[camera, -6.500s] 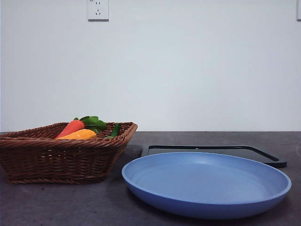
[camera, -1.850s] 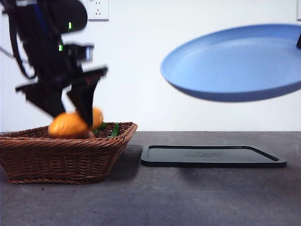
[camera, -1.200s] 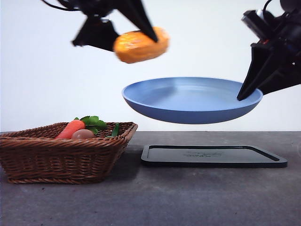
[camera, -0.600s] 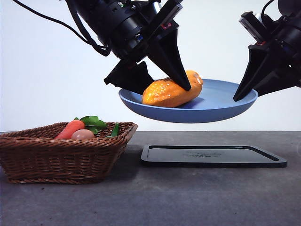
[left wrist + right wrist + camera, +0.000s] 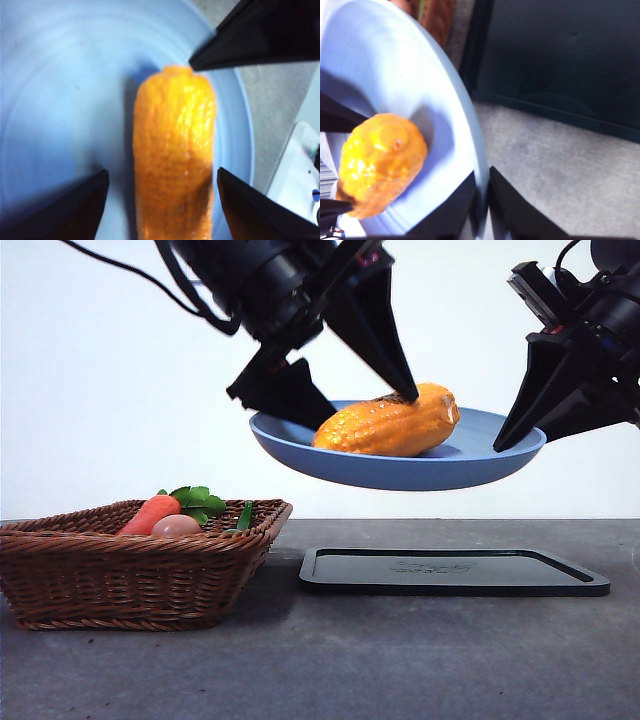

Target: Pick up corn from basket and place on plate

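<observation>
The corn [image 5: 390,427] lies lengthwise in the light blue plate [image 5: 400,472], which hangs in the air above the black tray. My right gripper [image 5: 502,445] is shut on the plate's right rim; the right wrist view shows its jaws pinching the plate [image 5: 385,65] at the edge, with the corn [image 5: 380,160] beyond. My left gripper [image 5: 372,410] stands open over the corn, one jaw on each side. In the left wrist view both jaws flank the corn [image 5: 172,160] with gaps. The basket [image 5: 130,580] sits on the table at the left.
A carrot [image 5: 150,512] with green leaves and a brownish round item [image 5: 177,525] lie in the basket. A flat black tray [image 5: 450,572] rests on the table under the plate. The right gripper's black jaw [image 5: 260,35] shows past the corn in the left wrist view.
The corn came out of the basket and now lies flatter and a bit further right in the raised plate. The left gripper has let go and risen slightly.
</observation>
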Controlling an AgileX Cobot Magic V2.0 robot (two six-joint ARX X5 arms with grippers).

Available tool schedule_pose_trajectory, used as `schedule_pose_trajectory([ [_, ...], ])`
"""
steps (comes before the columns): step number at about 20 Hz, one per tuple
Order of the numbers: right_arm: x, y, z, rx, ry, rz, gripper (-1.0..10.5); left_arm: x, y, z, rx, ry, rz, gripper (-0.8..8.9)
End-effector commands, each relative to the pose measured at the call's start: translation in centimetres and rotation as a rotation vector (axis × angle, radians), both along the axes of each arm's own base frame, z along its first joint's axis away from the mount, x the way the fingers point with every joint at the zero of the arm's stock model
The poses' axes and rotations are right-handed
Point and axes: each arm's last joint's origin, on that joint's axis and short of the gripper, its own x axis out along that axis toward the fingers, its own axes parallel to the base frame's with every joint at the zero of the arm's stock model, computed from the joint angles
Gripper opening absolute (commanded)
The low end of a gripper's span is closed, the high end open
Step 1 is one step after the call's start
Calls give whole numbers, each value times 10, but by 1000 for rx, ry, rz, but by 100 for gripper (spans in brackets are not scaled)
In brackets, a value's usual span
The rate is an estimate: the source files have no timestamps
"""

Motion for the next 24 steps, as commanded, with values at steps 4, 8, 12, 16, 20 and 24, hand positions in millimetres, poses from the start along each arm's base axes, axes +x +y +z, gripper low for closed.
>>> schedule_pose_trajectory([
  [4,5,1,4,3,-19,-9,1,4,-7,34,4,-33,-34,356],
  [8,7,-1,5,-13,-35,-30,1,5,-4,61,-7,-64,-39,355],
  [12,13,-8,3,-7,-48,-64,1,7,2,79,-9,-77,-31,354],
  [16,33,-23,-10,-8,-26,-129,1,6,6,89,-5,-82,-30,352],
  [20,62,-34,-29,-7,19,-176,1,5,7,89,3,-72,-31,352],
  [24,96,-39,-43,-1,61,-209,1,5,7,89,2,-73,-30,352],
])
